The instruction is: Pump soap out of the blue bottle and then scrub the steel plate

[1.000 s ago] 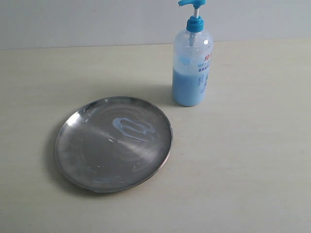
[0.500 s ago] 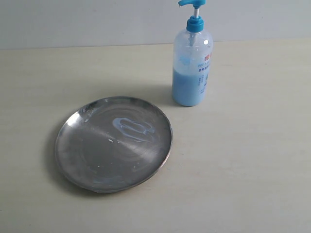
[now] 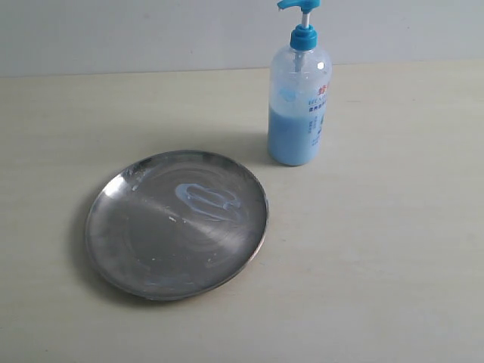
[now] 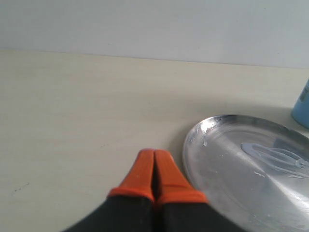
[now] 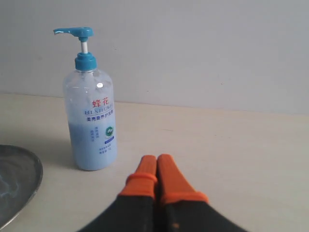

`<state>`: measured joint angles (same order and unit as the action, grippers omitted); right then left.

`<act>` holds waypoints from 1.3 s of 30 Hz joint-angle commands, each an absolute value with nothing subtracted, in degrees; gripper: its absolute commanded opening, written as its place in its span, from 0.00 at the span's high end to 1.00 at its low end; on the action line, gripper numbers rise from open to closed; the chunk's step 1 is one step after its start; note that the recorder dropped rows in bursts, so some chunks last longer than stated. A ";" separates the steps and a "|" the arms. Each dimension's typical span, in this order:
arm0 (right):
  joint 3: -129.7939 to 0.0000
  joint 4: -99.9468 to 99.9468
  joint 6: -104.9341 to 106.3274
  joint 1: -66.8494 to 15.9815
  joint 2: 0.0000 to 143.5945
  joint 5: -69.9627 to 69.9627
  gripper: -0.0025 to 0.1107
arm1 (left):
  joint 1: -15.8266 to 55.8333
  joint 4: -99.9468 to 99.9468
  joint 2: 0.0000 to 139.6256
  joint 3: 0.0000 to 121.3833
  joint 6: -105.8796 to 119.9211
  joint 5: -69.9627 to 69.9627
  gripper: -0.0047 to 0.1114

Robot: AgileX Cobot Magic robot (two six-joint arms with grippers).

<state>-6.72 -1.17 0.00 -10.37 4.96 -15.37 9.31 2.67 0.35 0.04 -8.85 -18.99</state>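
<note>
The left end effector and right end effector are each pressed together, holding nothing. The bottle stands upright on the surface just beyond the plate, which bears a pale smear. Pumping likely wants 1 end effector pressing the pump head straight down while the other steadies the bottle against tipping.

Plain lab bench: pale tabletop, blank wall.

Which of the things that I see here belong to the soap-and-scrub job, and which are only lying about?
For the job: blue bottle; steel plate; soap smear on the plate.
Only lying about: nothing loose that I can see; just the table underneath.
</note>
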 commanded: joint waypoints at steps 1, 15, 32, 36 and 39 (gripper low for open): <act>-4.56 -1.73 0.00 -8.28 2.84 -15.19 0.98 | 9.11 2.68 0.00 0.00 -9.00 -18.67 0.96; 0.00 -1.73 0.00 -5.88 0.00 -15.49 0.98 | 9.11 2.68 0.00 0.00 -9.00 -18.67 0.96; 0.00 -1.88 0.00 -5.88 0.00 -15.61 0.98 | 9.11 2.68 0.00 0.00 -9.00 -18.67 0.96; 0.00 -1.88 0.00 -5.88 0.00 -15.61 0.98 | 9.11 2.68 0.00 0.00 -9.00 -18.67 0.96; 0.00 -1.88 0.00 -5.88 0.00 -15.61 0.98 | 9.11 2.68 0.00 0.00 -9.00 -18.67 0.96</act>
